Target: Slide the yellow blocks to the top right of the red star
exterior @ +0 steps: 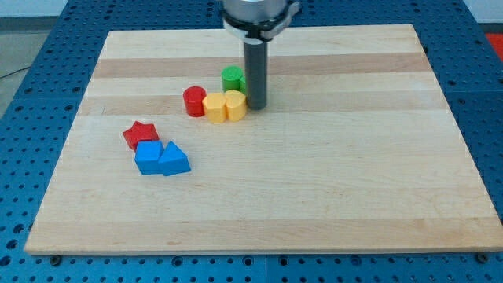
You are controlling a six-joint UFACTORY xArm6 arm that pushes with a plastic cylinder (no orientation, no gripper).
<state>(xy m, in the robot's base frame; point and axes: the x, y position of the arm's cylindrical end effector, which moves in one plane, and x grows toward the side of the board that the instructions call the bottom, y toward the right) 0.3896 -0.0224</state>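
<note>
Loads of bare desk [330, 189] on view's right and bottom, edges well apart from everything. Two yellow blocks [223, 105] touching side by side near middle-top, shapes hard to call. Tip [256, 106] just beside right one; no fingers on rod, nothing held. Red cylinder [194, 101] touching left yellow, green cylinder [232, 78] right behind. Red star [141, 134] lower left, two blue blocks [161, 159] against it.
</note>
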